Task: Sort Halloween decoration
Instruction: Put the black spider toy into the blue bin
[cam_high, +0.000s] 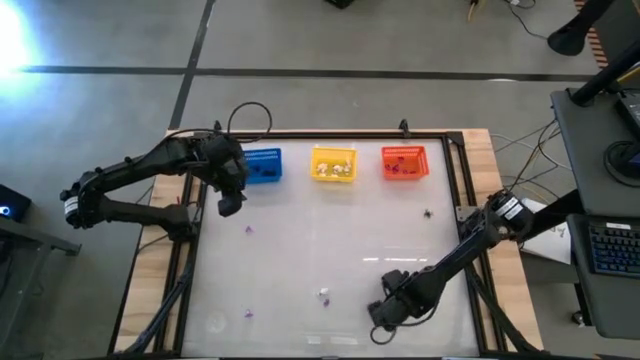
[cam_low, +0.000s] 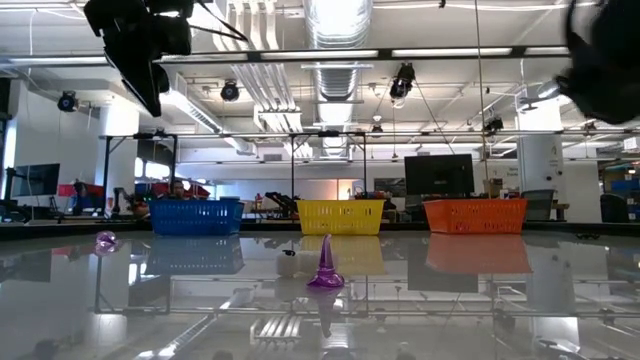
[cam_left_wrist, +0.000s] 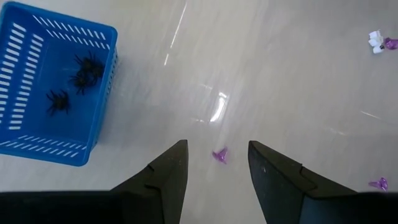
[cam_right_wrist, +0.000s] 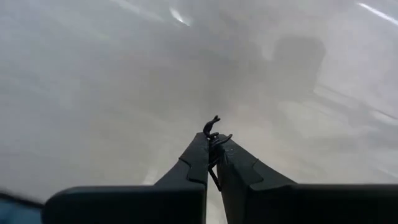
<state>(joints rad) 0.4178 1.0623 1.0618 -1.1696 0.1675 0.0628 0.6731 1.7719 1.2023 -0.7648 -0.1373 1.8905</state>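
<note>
- Step in hand, by the look of it: a pick-up just made at the near right of the glossy white tabletop (cam_high: 330, 250).
- Right claw (cam_right_wrist: 213, 149) pressed shut low over the near-right area, with a tiny black spindly trinket (cam_right_wrist: 212, 134), likely a spider, pinched between the tips, its legs poking out.
- Left claw (cam_left_wrist: 217, 168) parted partway and empty, hovering at the far left just beside the blue mesh basket (cam_high: 262, 165).
- Directly below the left claw: a small purple trinket (cam_left_wrist: 220, 155) lying loose on the tabletop.
- Inside the blue mesh basket: black spider trinkets (cam_left_wrist: 86, 70) already dropped in, so black seems to belong there.
- Yellow mesh basket (cam_high: 333, 163) at far centre holding pale pieces; orange-red mesh basket (cam_high: 404, 162) at far right holding dark bits, too small to name.
- Scattered and unsorted: a purple cone-shaped trinket (cam_low: 325, 268) near the middle, a white trinket (cam_high: 324, 295) at near centre, a purple piece (cam_high: 248, 313) at near left, a small dark trinket (cam_high: 428, 213) at right.
- Next move probably calls for a lift clear of the surface, then a long carry across to the far-left basket, keeping the pinch firm on so thin a piece.
- Risk: crowding the left arm parked beside that same basket.
</note>
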